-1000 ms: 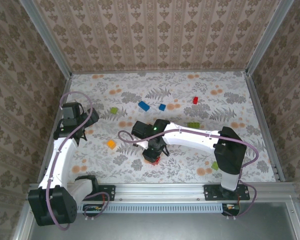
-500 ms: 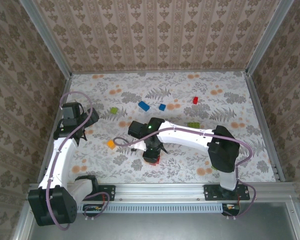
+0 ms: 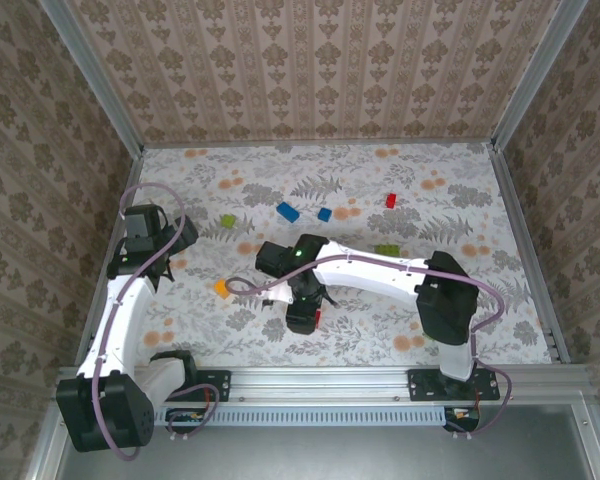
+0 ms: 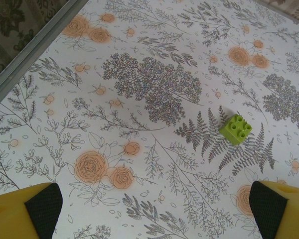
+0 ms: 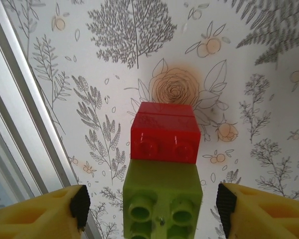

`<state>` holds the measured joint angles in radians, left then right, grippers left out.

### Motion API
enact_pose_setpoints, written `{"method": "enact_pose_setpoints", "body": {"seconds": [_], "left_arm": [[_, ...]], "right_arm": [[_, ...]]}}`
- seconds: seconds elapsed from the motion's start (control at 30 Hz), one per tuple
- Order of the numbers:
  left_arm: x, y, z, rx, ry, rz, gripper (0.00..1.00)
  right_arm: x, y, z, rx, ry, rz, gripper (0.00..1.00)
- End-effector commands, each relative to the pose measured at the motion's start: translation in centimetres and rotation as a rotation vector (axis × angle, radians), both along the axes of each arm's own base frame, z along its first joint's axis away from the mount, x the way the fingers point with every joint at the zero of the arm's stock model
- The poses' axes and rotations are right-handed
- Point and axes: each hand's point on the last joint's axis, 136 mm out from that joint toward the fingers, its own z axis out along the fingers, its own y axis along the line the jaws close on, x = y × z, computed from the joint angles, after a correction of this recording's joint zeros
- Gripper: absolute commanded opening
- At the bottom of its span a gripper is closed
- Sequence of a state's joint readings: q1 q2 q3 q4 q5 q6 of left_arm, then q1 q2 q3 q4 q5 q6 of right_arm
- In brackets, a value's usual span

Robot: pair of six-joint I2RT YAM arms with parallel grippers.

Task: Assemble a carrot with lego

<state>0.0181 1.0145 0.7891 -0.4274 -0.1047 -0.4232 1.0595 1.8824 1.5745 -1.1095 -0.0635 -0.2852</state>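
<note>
I noted that the right gripper (image 3: 301,316) had gone from clamped to released within the last second. Its fingers (image 5: 40,211) stood spread on either side of the red brick (image 5: 164,130) and the green brick (image 5: 162,199) touching it, gripping neither, near the middle of the table (image 3: 500,200) toward its near edge. I judged that pair seated and set down, so another brick, such as the orange brick (image 3: 221,288) to the left, came next; the left gripper (image 4: 154,206) hung wide open and empty at the left.
</note>
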Motion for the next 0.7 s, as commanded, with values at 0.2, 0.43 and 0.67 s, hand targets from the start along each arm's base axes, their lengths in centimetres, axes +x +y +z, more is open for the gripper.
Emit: {"method": "enact_pose_setpoints", "body": {"seconds": [0.2,0.43,0.67], "left_arm": [[0.3,0.0,1.1,0.017,-0.016,-0.005,1.00],[0.3,-0.1,1.1,0.015,-0.017,-0.008,1.00],[0.3,0.0,1.2,0.020,-0.019,-0.005,1.00]], "right_arm": [[7.4,-3.2,7.5,0.182,-0.220,-0.375,0.77],[15.3,-12.4,3.6,0.092,-0.214,-0.976,0.76],[17.0,-13.2,-3.0,0.038,-0.154,-1.134,0.76]]}}
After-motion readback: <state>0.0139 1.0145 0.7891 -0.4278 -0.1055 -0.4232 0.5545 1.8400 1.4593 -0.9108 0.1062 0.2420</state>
